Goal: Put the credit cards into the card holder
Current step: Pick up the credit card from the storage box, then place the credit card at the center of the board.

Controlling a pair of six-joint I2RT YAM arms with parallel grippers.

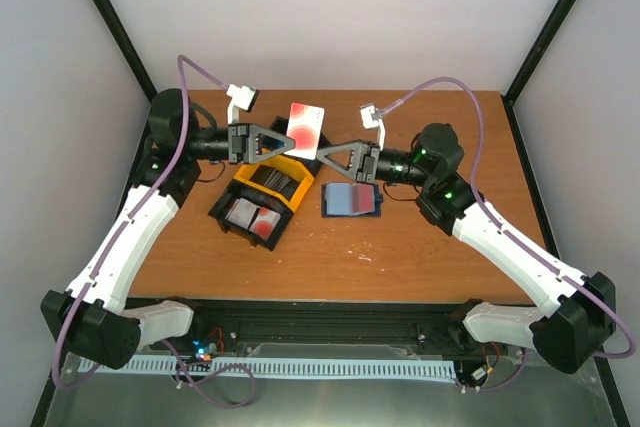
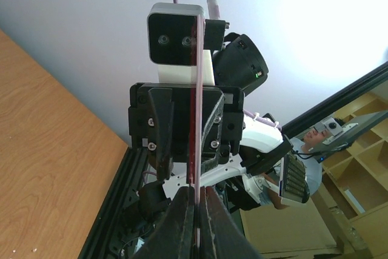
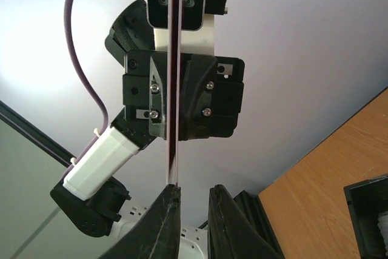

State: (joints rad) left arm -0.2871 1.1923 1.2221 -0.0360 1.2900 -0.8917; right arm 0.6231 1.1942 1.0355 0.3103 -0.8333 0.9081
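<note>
Top external view gives me the wooden table (image 1: pixel 420 247) across the middle of the frame, with bare wood along its lower edge and its right side and pale walls closing it in at the left, right and top. A black-and-yellow tray (image 1: pixel 285 167) sits left of centre with white, red-blotched cards (image 1: pixel 262 224) in its lower compartments. Just beside it to the right, apart from it, the card holder (image 1: pixel 352 200) lies open and flat, navy at the rim and paler blue inside. Above both, at the upper centre, one credit card (image 1: pixel 306 127) is held up off the table, white with a red blotch. On both wrist views I see it edge-on as a thin dark-red line. My left gripper (image 2: pixel 195 201) has its jaws pressed together on the card's left edge. My right gripper (image 3: pixel 194 195) has its jaws narrowly apart, and the card's end meets the tip of one finger (image 3: pixel 167 210) only.
</note>
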